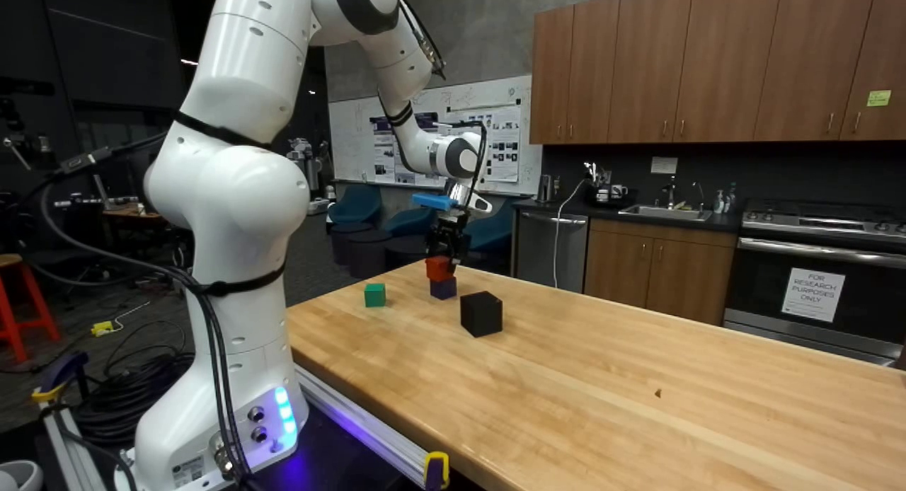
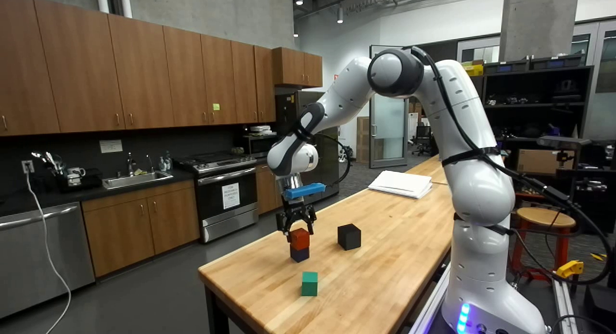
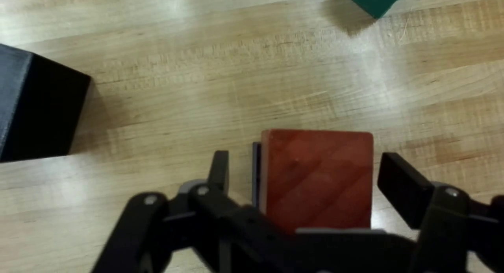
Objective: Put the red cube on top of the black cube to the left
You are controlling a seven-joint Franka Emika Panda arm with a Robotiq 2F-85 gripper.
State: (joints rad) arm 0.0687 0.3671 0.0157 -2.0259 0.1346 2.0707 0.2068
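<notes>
So the red cube point(image 2: 300, 239) is sitting on the smaller black cube point(image 2: 299, 255), and the gripper point(image 3: 311, 178) is straddling it, jaws apart with a gap on both sides in the wrist view. Looks basically stacked to me, with only the backing-off left. That's the bit I'd worry about: the gaps aren't even. The finger point(image 3: 405, 188) at the right of the wrist view is a lot nearer the red cube than the other finger point(image 3: 219, 170), so any sideways drift on the way up could clip it and shove it off — straight up is what you want. Closing the jaws off-center would push it too. Also, a sliver of the black one peeks out along one edge — can't tell if that's real overhang or just camera angle. If it is overhang, a smaller nudge would tip it. The bigger black cube point(image 1: 481, 314) stands apart from the pair, so I doubt that gets bumped.
</notes>
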